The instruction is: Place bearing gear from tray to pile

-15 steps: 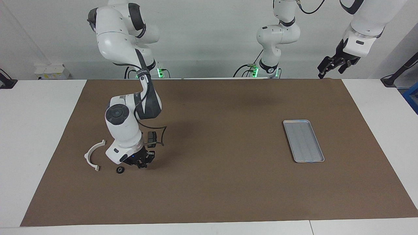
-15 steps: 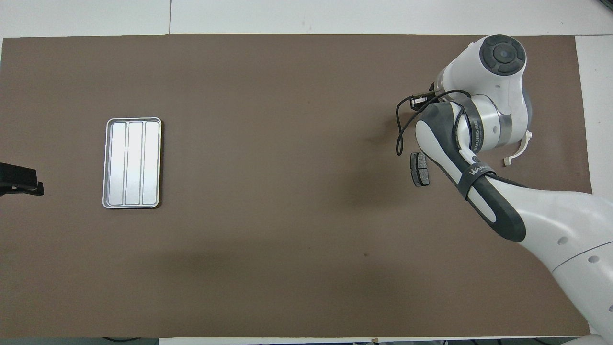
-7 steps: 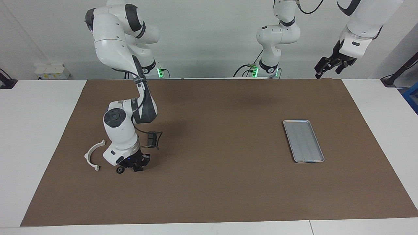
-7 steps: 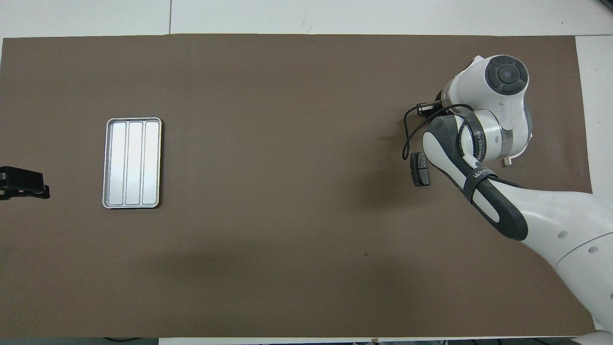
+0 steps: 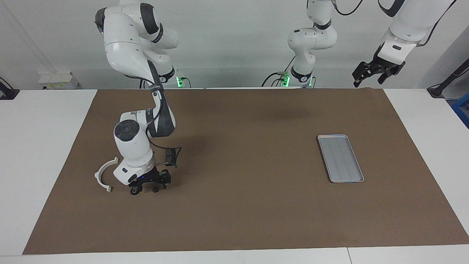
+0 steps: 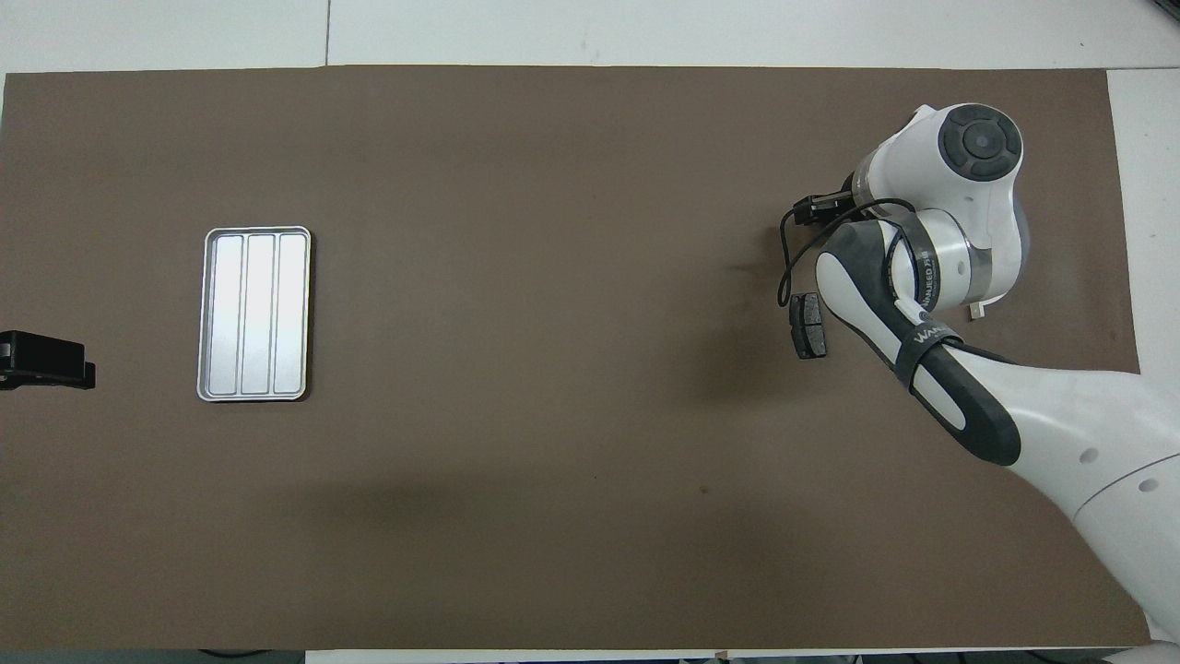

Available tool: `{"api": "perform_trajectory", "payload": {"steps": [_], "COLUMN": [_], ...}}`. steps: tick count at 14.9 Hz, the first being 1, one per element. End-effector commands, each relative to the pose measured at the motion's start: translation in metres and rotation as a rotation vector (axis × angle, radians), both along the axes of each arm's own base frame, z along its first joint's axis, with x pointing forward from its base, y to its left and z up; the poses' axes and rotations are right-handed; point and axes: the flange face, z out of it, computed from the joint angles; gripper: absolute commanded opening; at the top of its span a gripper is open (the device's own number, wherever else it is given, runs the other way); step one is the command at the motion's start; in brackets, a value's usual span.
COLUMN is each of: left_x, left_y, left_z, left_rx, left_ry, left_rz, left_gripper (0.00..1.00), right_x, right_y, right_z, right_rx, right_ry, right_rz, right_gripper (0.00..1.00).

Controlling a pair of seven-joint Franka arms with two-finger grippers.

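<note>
The small black bearing gear (image 5: pixel 135 191) lies on the brown mat beside the white half-ring bracket (image 5: pixel 103 175) of the pile. My right gripper (image 5: pixel 146 187) is open and low over the mat, one fingertip right at the gear; I cannot tell if they touch. In the overhead view the right arm hides the gear and most of the bracket (image 6: pixel 975 312); one dark brake pad (image 6: pixel 808 325) shows beside it. The silver ribbed tray (image 5: pixel 340 157) (image 6: pixel 256 314) is empty at the left arm's end. My left gripper (image 5: pixel 372 75) (image 6: pixel 46 361) waits open, raised over the mat's edge.
The brown mat (image 5: pixel 238 205) covers most of the white table. A small black unit on a cable (image 5: pixel 169 157) hangs from the right wrist.
The right gripper has shifted toward the gear and the bracket and turned, so its spread fingers now show. The gear has not moved. The left gripper stayed at about the same height.
</note>
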Motion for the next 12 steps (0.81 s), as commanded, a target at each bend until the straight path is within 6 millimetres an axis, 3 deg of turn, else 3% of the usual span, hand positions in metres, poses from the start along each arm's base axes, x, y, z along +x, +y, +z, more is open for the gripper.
{"api": "perform_trajectory", "payload": {"steps": [1, 4, 6, 7, 9, 12], "left_x": [-0.007, -0.006, -0.007, -0.007, -0.007, -0.003], "left_y": [0.001, 0.002, 0.002, 0.004, 0.004, -0.001], "left_z": [0.001, 0.002, 0.002, 0.002, 0.001, 0.003], "left_rx": [-0.021, -0.02, -0.02, -0.021, -0.023, -0.061], "left_ry": [-0.029, -0.038, -0.035, -0.035, -0.035, -0.071], "left_rz": [-0.015, -0.005, -0.004, -0.003, -0.007, 0.001], "left_gripper": [1.0, 1.0, 1.0, 1.0, 1.0, 1.0], "right_x": [-0.005, -0.009, -0.013, -0.013, -0.027, -0.059], "right_y": [-0.001, 0.005, -0.004, -0.011, -0.005, -0.008], "right_z": [0.019, 0.044, 0.065, 0.083, 0.123, 0.189], "right_rx": [-0.013, -0.021, -0.016, -0.021, -0.021, 0.025], "right_ry": [-0.006, -0.012, 0.009, 0.011, 0.024, 0.059], "right_rz": [0.01, 0.021, -0.003, -0.014, -0.009, -0.039], "right_gripper": [1.0, 1.0, 1.0, 1.0, 1.0, 1.0]}}
